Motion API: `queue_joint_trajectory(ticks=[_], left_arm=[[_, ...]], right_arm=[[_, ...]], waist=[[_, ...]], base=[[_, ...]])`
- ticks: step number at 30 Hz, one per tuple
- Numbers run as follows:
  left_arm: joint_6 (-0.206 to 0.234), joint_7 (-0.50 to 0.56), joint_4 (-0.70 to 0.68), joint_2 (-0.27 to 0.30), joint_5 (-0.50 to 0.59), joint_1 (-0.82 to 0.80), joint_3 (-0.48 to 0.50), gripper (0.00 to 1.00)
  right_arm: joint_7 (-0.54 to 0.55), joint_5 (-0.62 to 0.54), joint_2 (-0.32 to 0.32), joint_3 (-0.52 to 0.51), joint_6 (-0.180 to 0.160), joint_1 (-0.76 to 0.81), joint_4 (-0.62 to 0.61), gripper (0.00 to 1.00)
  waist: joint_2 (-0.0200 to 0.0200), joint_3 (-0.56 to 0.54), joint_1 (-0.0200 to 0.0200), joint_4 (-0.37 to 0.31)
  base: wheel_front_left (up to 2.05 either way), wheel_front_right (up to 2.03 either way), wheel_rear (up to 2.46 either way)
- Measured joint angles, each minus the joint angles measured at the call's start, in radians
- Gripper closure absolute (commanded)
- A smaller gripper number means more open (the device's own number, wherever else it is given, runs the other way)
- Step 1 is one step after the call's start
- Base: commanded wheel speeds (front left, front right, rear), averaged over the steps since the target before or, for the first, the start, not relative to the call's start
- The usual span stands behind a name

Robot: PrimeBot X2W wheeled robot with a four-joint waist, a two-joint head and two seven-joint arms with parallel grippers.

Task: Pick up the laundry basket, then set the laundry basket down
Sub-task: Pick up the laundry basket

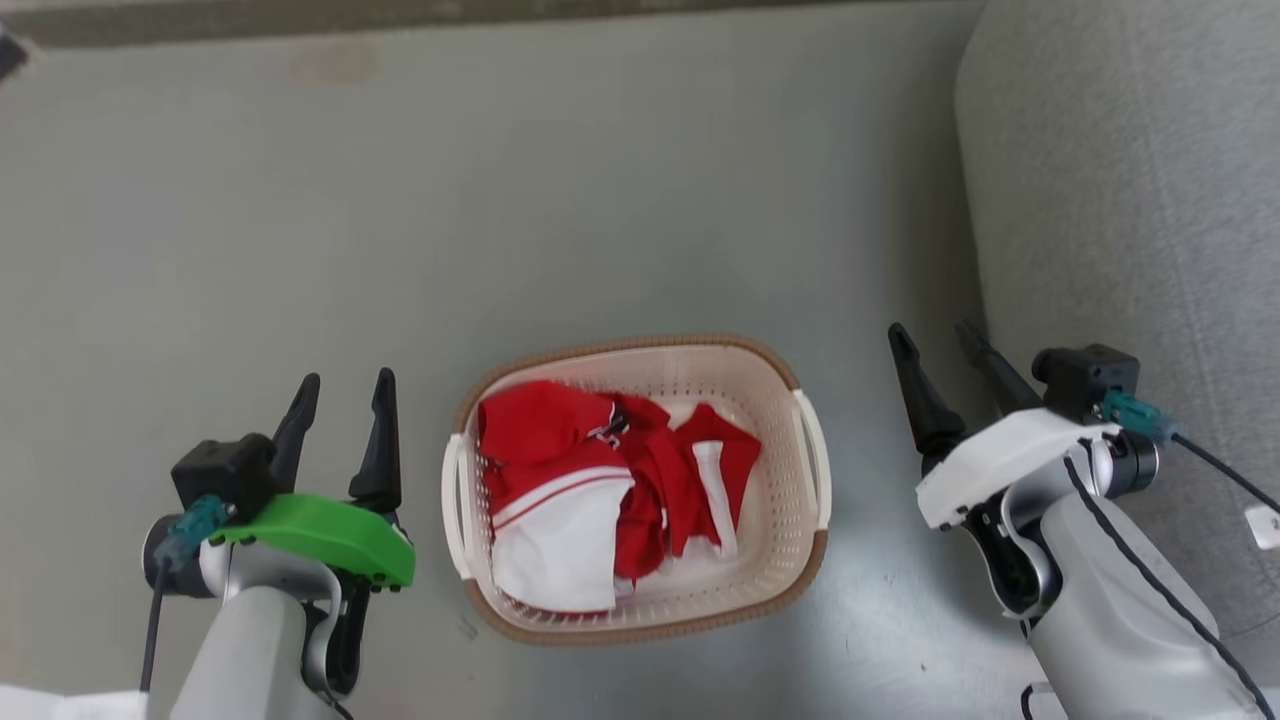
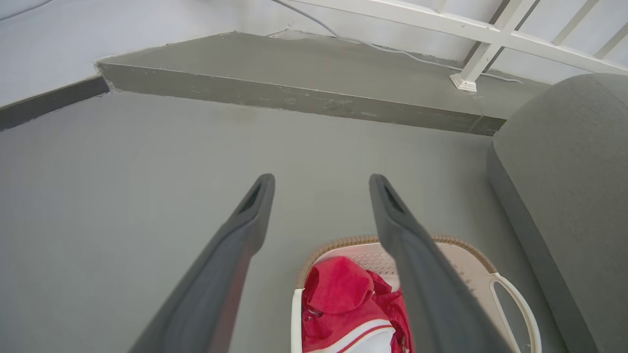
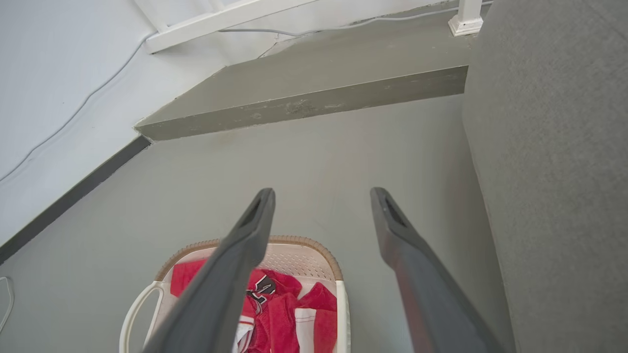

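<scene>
The laundry basket (image 1: 775,520) rests on the grey floor in the lower middle of the head view, cream-white with a brown rim and white side handles, holding red and white clothes (image 1: 600,490). My left gripper (image 1: 345,390) hovers open to the left of it, apart from its handle. To the right of the basket my right gripper (image 1: 935,335) is open too, clear of the other handle. The left wrist view has the basket (image 2: 466,267) low between and behind the fingers. In the right wrist view the basket (image 3: 304,257) lies at the lower left.
A grey sofa (image 1: 1130,200) runs along the right side, close to my right arm. A raised grey step (image 2: 294,83) crosses the far floor, with a white railing post (image 2: 471,73) on it. A white wall (image 3: 64,88) with a dark baseboard lies to the left.
</scene>
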Motion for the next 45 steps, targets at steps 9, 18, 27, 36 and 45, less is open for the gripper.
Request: queue_joint_trajectory(ticks=[9,18,27,36,45], left_arm=[[-0.012,0.002,0.124,-0.002,-0.033,-0.084,-0.018,0.00],[-0.017,0.030,0.245,-0.004,-0.040,-0.175,-0.075,0.00],[-0.018,0.073,0.352,-0.007,-0.076,-0.255,-0.119,0.00],[-0.018,0.119,0.422,-0.012,-0.127,-0.361,-0.184,0.00],[-0.018,0.147,0.467,-0.016,-0.179,-0.423,-0.248,0.00]], right_arm=[[0.034,0.001,0.013,0.032,0.019,-0.060,0.105,0.00],[0.055,0.008,0.028,0.054,0.027,-0.132,0.202,0.00],[0.084,0.010,0.032,0.093,0.036,-0.216,0.291,0.00],[0.097,0.010,0.042,0.130,0.044,-0.317,0.363,0.00],[0.122,0.013,0.045,0.140,0.045,-0.386,0.441,0.00]], waist=[[0.0000,0.092,0.0000,0.002],[0.0000,0.179,0.0001,0.005],[0.0000,0.264,0.0001,0.013],[0.0000,0.365,0.0001,0.022],[0.0000,0.442,0.0001,0.032]], base=[[0.00,0.00,0.00],[0.00,0.00,0.00],[0.00,0.00,0.00],[0.00,0.00,0.00],[0.00,0.00,0.00]])
